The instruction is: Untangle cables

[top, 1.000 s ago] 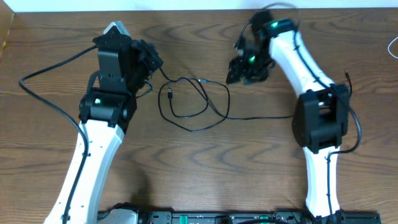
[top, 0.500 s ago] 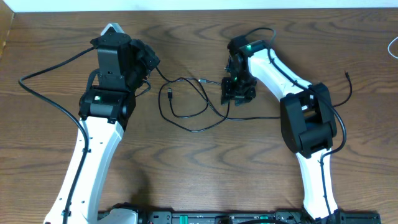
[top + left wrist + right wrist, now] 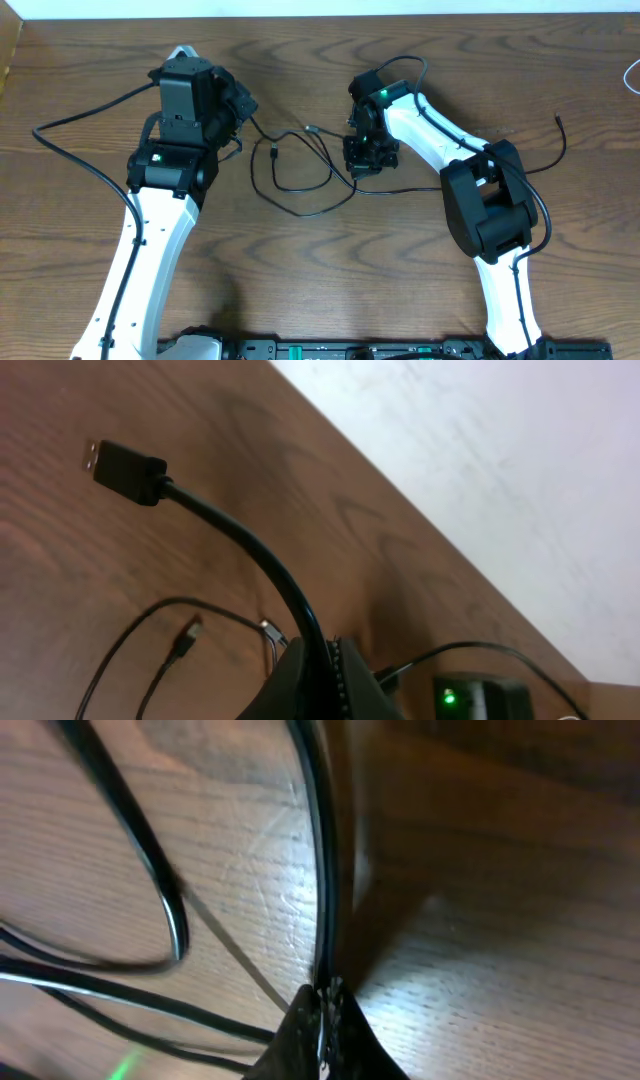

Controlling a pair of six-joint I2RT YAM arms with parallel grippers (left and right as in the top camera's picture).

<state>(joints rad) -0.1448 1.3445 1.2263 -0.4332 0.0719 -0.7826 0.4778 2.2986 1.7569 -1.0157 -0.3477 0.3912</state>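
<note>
Here, the left gripper (image 3: 318, 660) is clamped on the thin black flexible cable (image 3: 255, 550) some way behind its small plug end (image 3: 125, 470), which juts free above the brown wooden table (image 3: 330, 290), apparently to anchor that end. Between the arms, the cable's slack lies on the table in crossing loops. The right gripper (image 3: 322, 995) is pinched tight on a strand of it, likely to draw the loops apart.

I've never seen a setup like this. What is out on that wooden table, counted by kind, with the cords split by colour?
Robot arms: 2, the left arm and the right arm
Black cord tangle: 1; the strands cross too much to count apart
White cord: 1, at the right edge and mostly out of view
Total: 4
</note>
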